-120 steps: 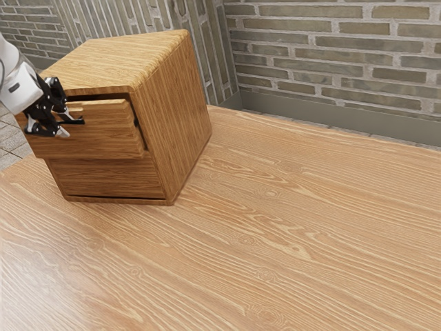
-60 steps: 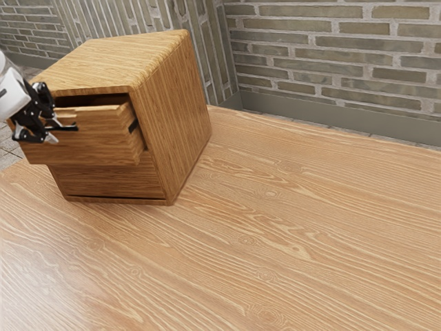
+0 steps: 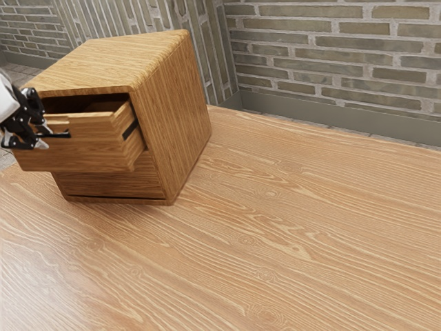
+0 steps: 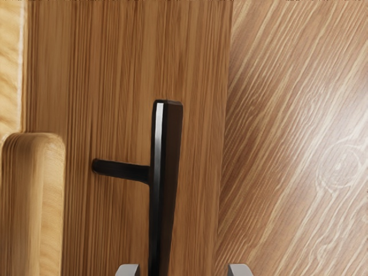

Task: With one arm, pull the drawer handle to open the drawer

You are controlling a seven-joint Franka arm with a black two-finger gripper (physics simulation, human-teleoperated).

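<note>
A wooden cabinet stands at the exterior view's left. Its upper drawer sticks partly out of the front, leaving a dark gap above it. My black gripper is at the drawer's front, with the thin black handle between its fingers. Seen from the wrist, the handle is a dark bar on a short stem over the drawer front. It runs down between my two grey fingertips, which stand apart from it on both sides. The gripper is open around the handle.
The cabinet rests on a wide wooden table that stretches toward the exterior view's right. A lower drawer front sits flush below the pulled one. A brick wall runs behind the table.
My hand has moved toward the exterior view's left, and the upper drawer has slid further out of the cabinet with it. The cabinet itself has stayed put.
</note>
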